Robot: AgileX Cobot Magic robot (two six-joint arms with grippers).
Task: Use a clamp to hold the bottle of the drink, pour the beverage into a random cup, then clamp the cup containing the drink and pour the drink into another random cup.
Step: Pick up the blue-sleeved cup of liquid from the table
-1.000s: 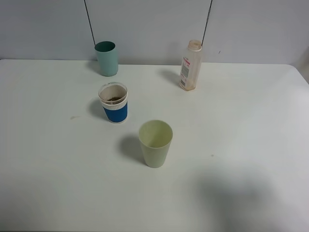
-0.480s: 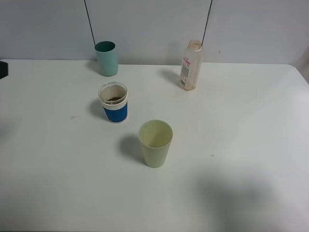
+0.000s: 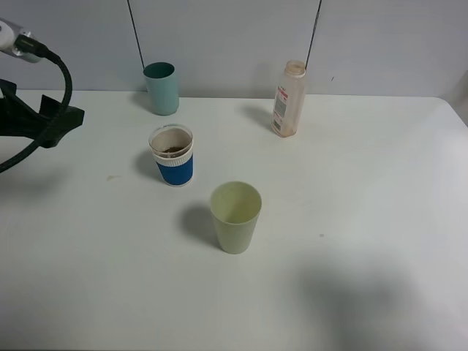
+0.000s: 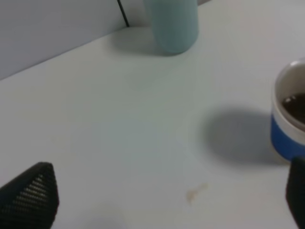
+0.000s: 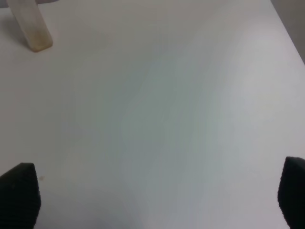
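A broad white matte table (image 3: 380,190) fills nearly the whole scene; its top is smooth and its far right corner is rounded. A plain pale grey wall (image 3: 234,36) rises behind its back edge. Two thin black cables (image 3: 136,36) run down the wall, one left of the middle, the other right of it. A small brownish stain (image 3: 111,177) marks the tabletop on the left, and a tiny dark speck (image 3: 320,235) lies right of the middle. The light is soft and even. A wide faint grey shadow (image 3: 358,292) lies on the table's near right part.
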